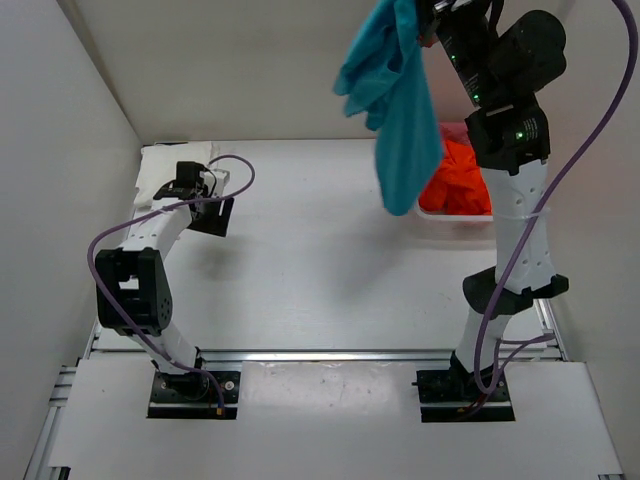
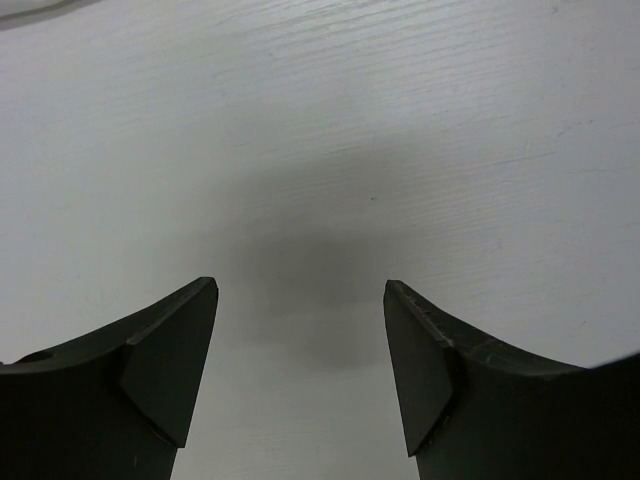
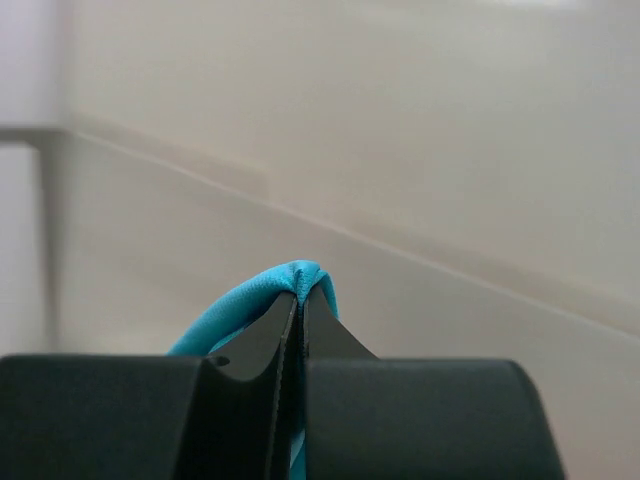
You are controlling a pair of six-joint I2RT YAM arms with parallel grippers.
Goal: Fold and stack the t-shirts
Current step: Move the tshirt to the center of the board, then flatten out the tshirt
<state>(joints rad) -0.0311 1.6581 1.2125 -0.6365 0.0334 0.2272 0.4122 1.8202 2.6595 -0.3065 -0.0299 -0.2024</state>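
Looking at the top view first: the right arm is stretched way up, and the right gripper (image 1: pixel 434 9) sits at about 1 o'clock, right at the frame's upper edge. It's clamped on the teal shirt (image 1: pixel 402 110), which dangles bunched and clear of the table (image 1: pixel 320 270), with its lower end hanging in front of the basket (image 1: pixel 452 219). The basket sits at 2 o'clock on the table. The orange shirt (image 1: pixel 463 180) is crumpled inside it, and a pinkish-red bit (image 1: pixel 455 131) peeks out behind that. The left gripper (image 1: pixel 208 210) is over at 10 o'clock, low above the table and well apart from all the shirts.

Left wrist view: the left gripper (image 2: pixel 300 290) has its jaws spread wide with nothing between them. Both dark fingers (image 2: pixel 170 350) poke up from 6 o'clock over bare white table (image 2: pixel 400 120), with their shadow just beneath. I can't tell if the tips actually touch the surface.

Right wrist view: the right gripper (image 3: pixel 300 300) is clenched tight. Its fingers (image 3: pixel 335 345) are pressed together with a fold of the teal shirt (image 3: pixel 250 300) pinched between them. The cloth loops over the tips at 12 o'clock and drops off toward 8 o'clock. Behind it is just blurry pale wall.
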